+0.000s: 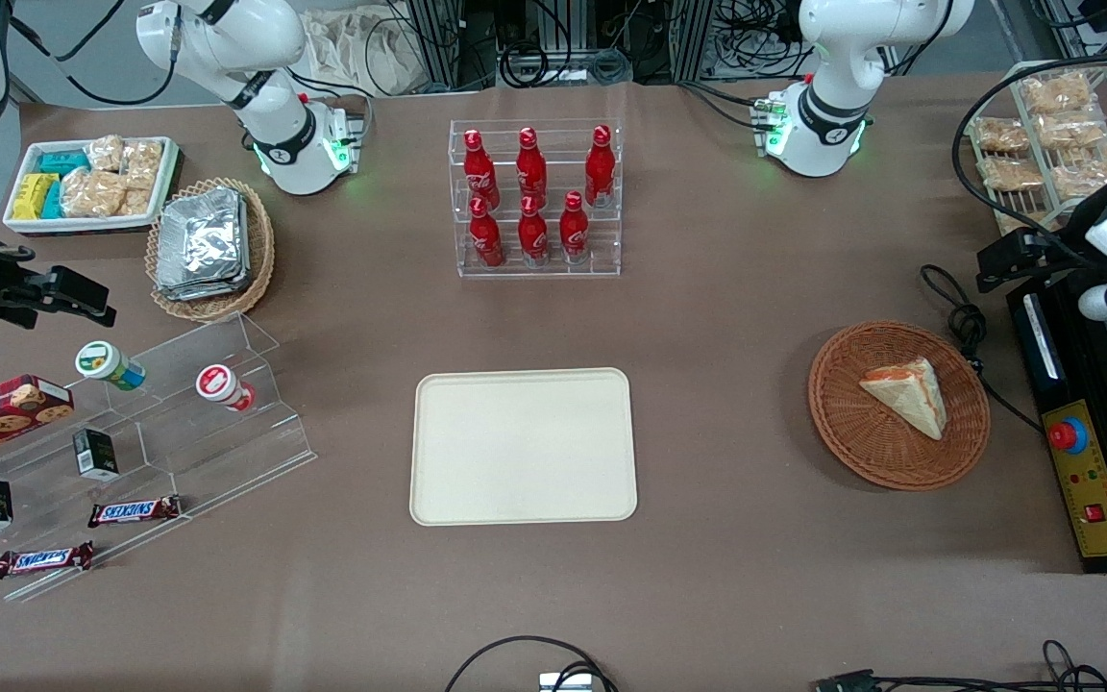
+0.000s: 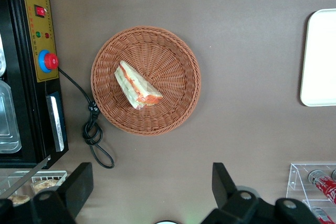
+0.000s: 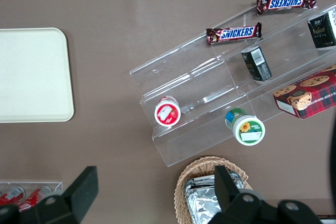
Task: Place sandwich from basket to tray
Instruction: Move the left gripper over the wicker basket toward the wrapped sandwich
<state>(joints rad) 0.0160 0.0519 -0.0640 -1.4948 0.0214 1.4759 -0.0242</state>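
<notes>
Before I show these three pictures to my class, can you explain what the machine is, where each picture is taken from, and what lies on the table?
These are two robot arms at a brown table. One picture looks at them from the front; the other two come from cameras on their wrists. The working arm's gripper hangs open above the basket, holding nothing. In the basket lies a wrapped sandwich. Toward the table's middle lies an empty cream tray. Farther from the front camera than the tray stands a rack of red bottles.
</notes>
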